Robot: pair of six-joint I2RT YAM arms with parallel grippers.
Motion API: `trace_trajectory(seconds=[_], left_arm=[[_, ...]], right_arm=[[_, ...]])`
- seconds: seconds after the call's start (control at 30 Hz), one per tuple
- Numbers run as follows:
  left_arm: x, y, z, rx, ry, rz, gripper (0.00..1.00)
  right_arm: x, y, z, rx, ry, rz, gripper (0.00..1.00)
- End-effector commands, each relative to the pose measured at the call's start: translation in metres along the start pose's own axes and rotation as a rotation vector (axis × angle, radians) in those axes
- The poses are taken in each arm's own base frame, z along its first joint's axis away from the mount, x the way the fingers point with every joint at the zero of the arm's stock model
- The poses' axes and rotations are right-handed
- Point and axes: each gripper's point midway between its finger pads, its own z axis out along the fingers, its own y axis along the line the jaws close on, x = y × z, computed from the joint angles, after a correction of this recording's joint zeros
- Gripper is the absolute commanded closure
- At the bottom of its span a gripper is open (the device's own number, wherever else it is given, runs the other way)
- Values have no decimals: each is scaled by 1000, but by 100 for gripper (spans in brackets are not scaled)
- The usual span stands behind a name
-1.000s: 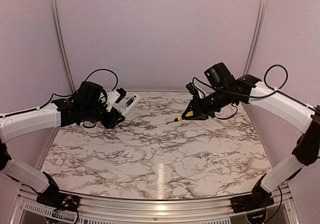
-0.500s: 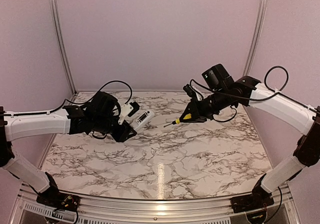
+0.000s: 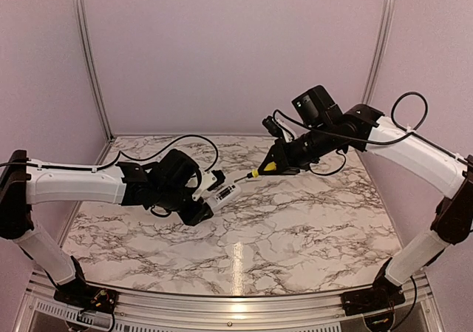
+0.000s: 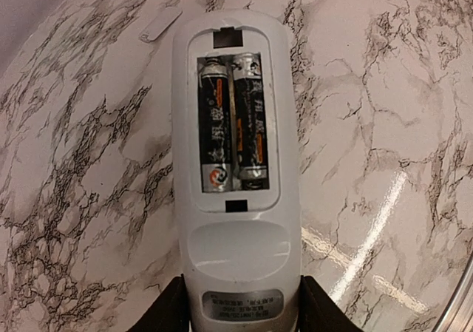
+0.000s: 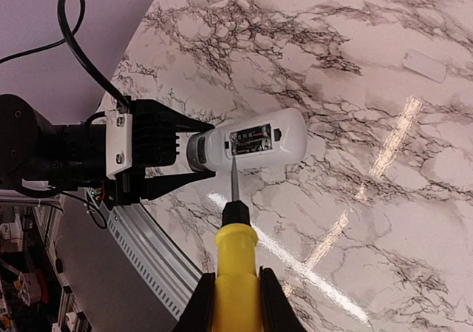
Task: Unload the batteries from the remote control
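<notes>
Clerk: Change since the last entry?

Checker: Item one, remote control point(image 3: 224, 193) — moved by the left arm from the 9 o'clock side of the table point(image 3: 318, 232) in toward its middle. Item two, screwdriver point(image 3: 255, 174), held almost in place as the remote came to it. The tip is now just beside the remote. Whether it touches cannot be told.

Clerk: Meaning for the task?

Checker: Judged: the approach is finished and prying is the next step. The compartment is open and faces the right wrist camera. The batteries point(image 4: 233, 121) are both seated side by side, with none out yet. One small white tab point(image 4: 160, 26), probably the battery cover, lies loose on the marble at 11 o'clock of the remote in the left wrist view, apart from it.

Clerk: Poses?

Checker: Left arm: stretched low and long toward 3 o'clock. The left gripper point(image 4: 240, 306) is clamped on the remote's label end, one finger on each side. The remote appears lifted off the marble, battery bay outward.

Right arm: elbow high, reaching from 3 o'clock toward 9 with the wrist pitched down. The right gripper point(image 5: 235, 295) is closed tight on the yellow handle. In its own view the shaft points to 12 o'clock — straight at the batteries' near edge.

Clerk: Risk?

Checker: Judged: the tip could skid off the white casing rather than catch under a cell.
</notes>
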Motion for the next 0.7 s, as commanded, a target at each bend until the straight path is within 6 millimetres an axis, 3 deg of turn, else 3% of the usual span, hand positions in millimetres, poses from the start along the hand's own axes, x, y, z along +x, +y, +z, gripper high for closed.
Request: trace_trajectory(seconds=[0.0, 0.67], left_arm=[[-15, -4, -2, -28, -26, 19, 100], [-21, -20, 7, -84, -9, 141, 100]], right_arm=[[-1, -4, 2, 46, 13, -18, 100], [10, -25, 23, 136, 99, -51, 100]])
